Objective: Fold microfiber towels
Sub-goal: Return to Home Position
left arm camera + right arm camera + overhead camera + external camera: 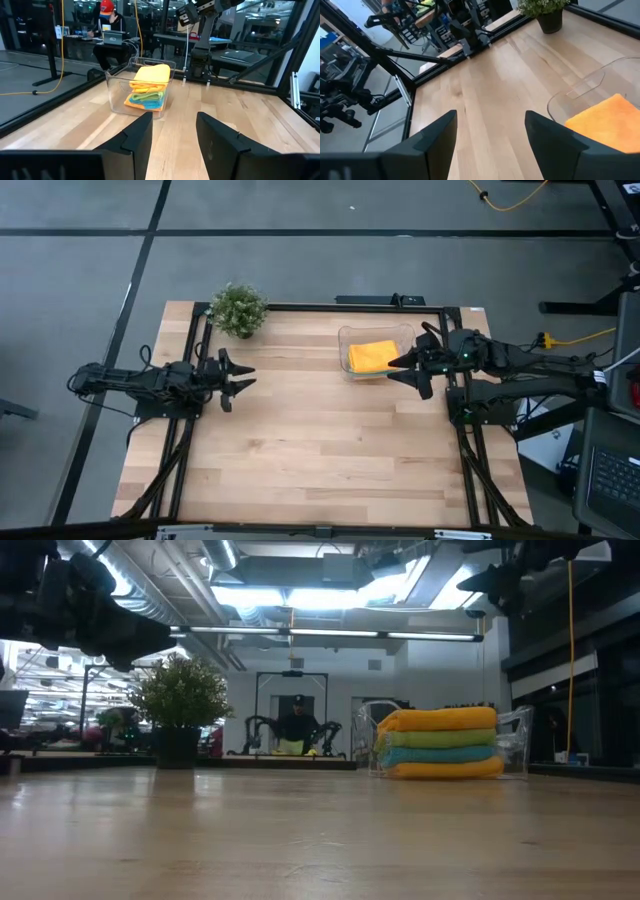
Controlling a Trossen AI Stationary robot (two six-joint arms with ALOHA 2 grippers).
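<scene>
The microfiber towels lie folded in a stack inside a clear plastic tub (347, 340) at the table's far right: an orange one (372, 357) on top, then lime green (440, 739), teal blue (438, 754) and orange (440, 769). The stack also shows in the left wrist view (148, 86) and the right wrist view (607, 122). My right gripper (410, 372) is open and empty, raised just right of the tub. My left gripper (243, 376) is open and empty, above the table's left part.
A small green potted plant (239, 310) stands at the table's far left. Bare wooden tabletop (320, 450) spreads between the arms and toward the near edge. A person (296, 727) sits in the room beyond the far edge.
</scene>
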